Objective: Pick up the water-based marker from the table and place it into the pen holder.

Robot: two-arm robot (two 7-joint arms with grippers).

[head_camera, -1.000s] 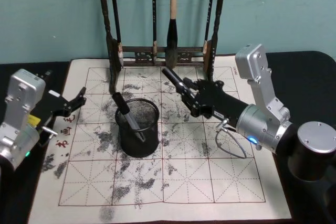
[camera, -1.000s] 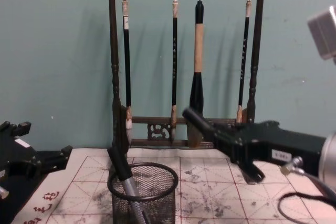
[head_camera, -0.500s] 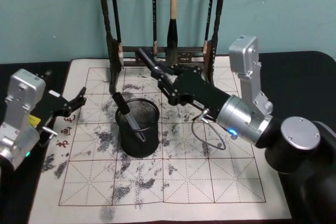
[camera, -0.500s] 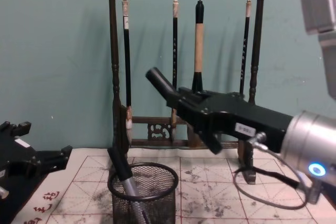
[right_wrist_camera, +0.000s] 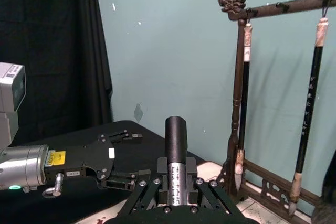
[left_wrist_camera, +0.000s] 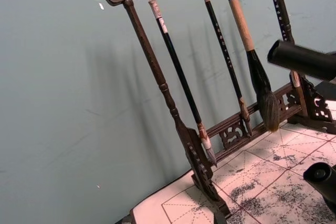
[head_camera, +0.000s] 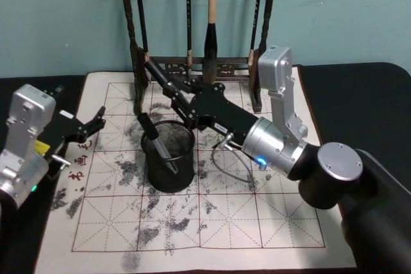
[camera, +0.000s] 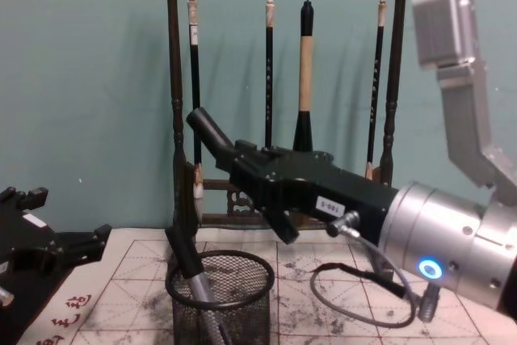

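At the left edge of the calligraphy mat [head_camera: 257, 222] the left gripper [head_camera: 93, 126] hangs idle, pointing right toward the pen holder [head_camera: 168, 170] but well apart from it. Its jaws look parted with nothing between them, though the angle on them is poor. To its right the pen holder, a black wire-mesh cup, stands upright on the mat, left of the mat's middle. A second marker [head_camera: 154, 138] with a black cap and a grey barrel leans in it, its cap tilted up and to the left over the rim. Above the far side of the holder, clear of the rim, the water-based marker [head_camera: 164, 83] is held in the air at a tilt. Its black cap is the highest part and points up, left and far toward the brush rack [head_camera: 199, 65]. In the chest view the cap sits above the holder's left rim. The right gripper [head_camera: 185, 104] has its jaws closed on the marker's barrel. In the right wrist view a metal-coloured stretch of the barrel shows between the fingers, and the marker's lower end is hidden inside the gripper. The right arm reaches in from the right across the mat, and its silver wrist, with a small blue light, is over the mat's middle right. The brush rack stands on the far edge of the mat with four brushes [head_camera: 210, 4] hanging from it. The dark table [head_camera: 366, 101] shows to the right of the mat.
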